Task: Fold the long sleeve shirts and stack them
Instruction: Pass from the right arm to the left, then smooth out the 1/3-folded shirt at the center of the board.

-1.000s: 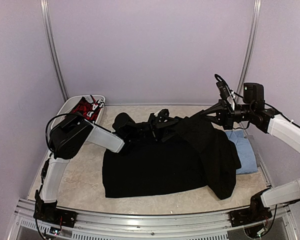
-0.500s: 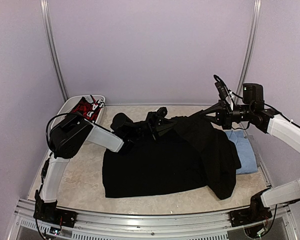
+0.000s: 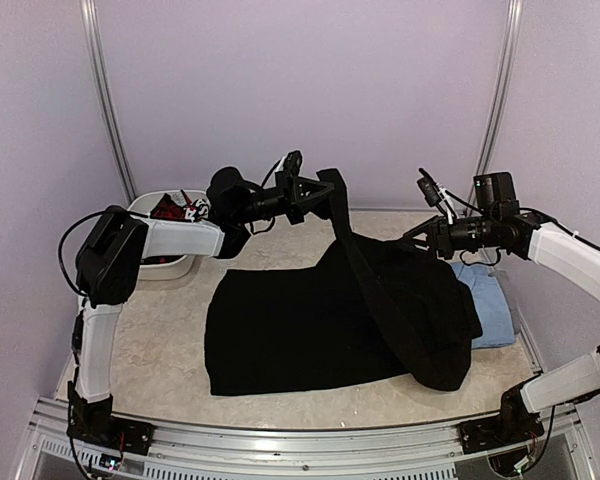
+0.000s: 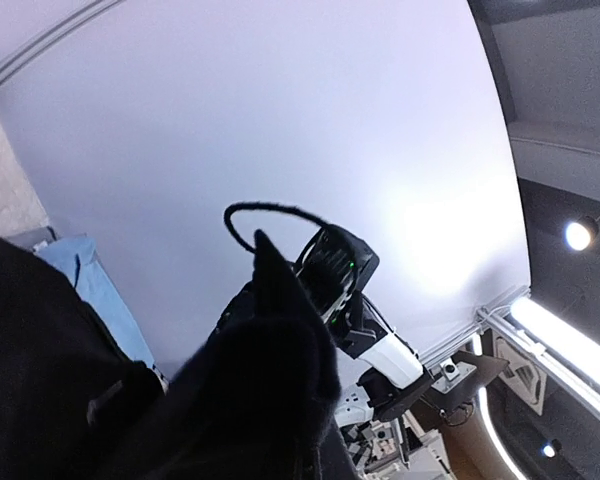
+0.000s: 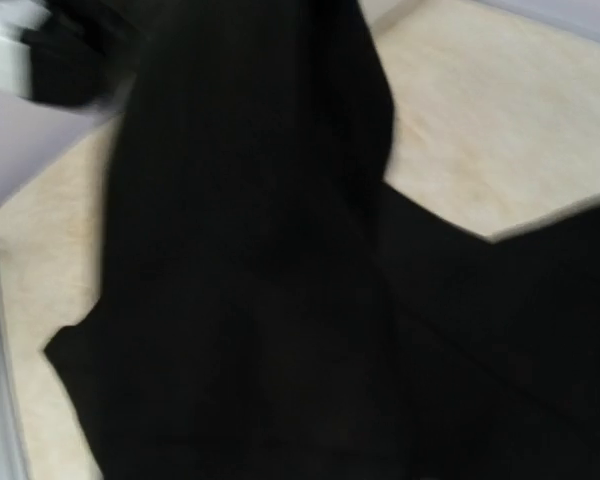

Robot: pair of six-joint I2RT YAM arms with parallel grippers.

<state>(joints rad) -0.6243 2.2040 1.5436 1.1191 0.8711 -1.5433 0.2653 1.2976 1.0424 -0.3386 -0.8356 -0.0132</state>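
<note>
Clamped left gripper [image 3: 327,189] on black shirt [image 3: 300,335] and raised a length of it high off worktop [image 3: 160,345] within the last second, cloth hanging below; cannot tell whether right gripper [image 3: 418,238] grips; fold underway.

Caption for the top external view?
Left gripper holds part of the black shirt up off the table; light blue shirt lies at its right edge.

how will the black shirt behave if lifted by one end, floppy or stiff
Probably very floppy: the black shirt hangs as a limp band from the left gripper down to the table. Likely light, since one small pinch carries the raised part. It would probably bunch rather than slide whole; its right side lies in folds.
</note>
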